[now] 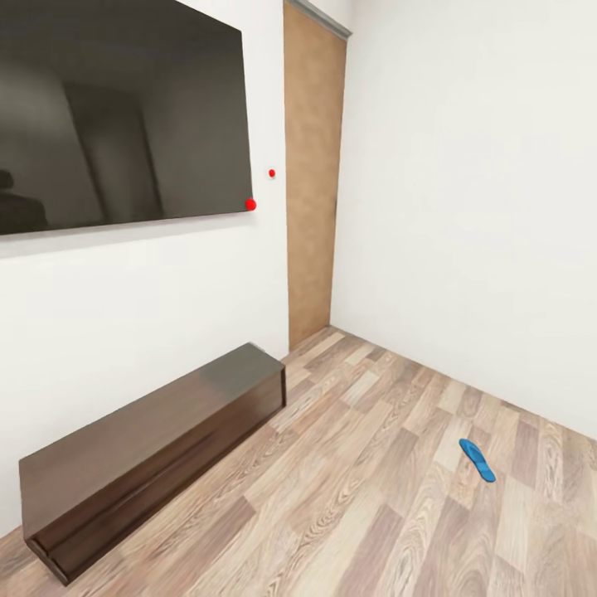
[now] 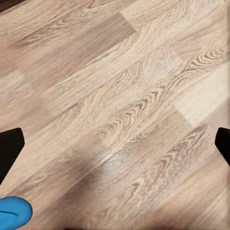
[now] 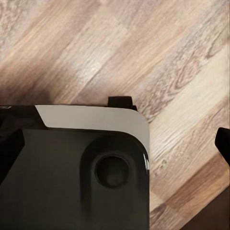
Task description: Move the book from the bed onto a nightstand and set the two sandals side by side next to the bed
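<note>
One bright blue sandal [image 1: 478, 460] lies flat on the wood-plank floor at the right, near the white wall. In the left wrist view, a rounded bright blue end of a sandal [image 2: 13, 213] pokes in at the corner, below one black fingertip [image 2: 9, 148]. My left gripper [image 2: 115, 148] is open, its fingers wide apart over bare floor with nothing between them. My right gripper [image 3: 115, 148] is also open, one fingertip [image 3: 223, 143] at the picture's edge, above the robot's own dark base [image 3: 72, 177]. The bed, the book and the nightstands are out of view.
A large dark screen [image 1: 116, 116] hangs on the white wall at the left. Below it a long low dark brown cabinet [image 1: 149, 456] stands on the floor against the wall. A brown door [image 1: 313, 174] fills the corner. Wood floor [image 1: 356, 497] stretches between cabinet and sandal.
</note>
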